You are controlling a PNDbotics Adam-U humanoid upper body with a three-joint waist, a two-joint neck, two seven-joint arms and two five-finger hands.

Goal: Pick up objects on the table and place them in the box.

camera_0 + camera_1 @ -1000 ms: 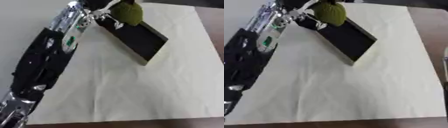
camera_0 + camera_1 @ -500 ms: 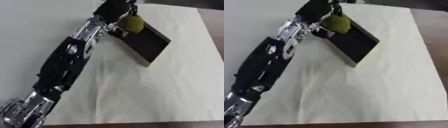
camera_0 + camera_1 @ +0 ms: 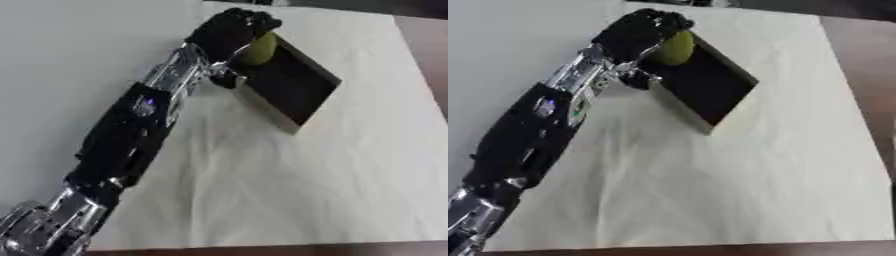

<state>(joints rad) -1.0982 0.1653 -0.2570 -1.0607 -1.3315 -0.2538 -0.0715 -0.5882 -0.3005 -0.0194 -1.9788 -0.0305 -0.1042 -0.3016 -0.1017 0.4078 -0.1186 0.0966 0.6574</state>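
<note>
My left hand (image 3: 226, 31) reaches from the lower left up to the far end of the table. Its black fingers curl round a yellow-green round object (image 3: 260, 48), held over the far left corner of the box. The box (image 3: 293, 87) is shallow, with a dark inside and pale wooden walls, and lies askew on the cream cloth (image 3: 289, 175). I cannot tell whether the object touches the box floor. My right hand shows in no view.
The cream cloth covers most of the table; a grey surface (image 3: 70, 60) lies to its left and bare brown tabletop (image 3: 864, 60) to the right. The left arm (image 3: 131, 135) crosses the cloth diagonally.
The left hand with the yellow-green object has come down and a little right over the box's far corner. The view has also shifted, so the box sits further right.
</note>
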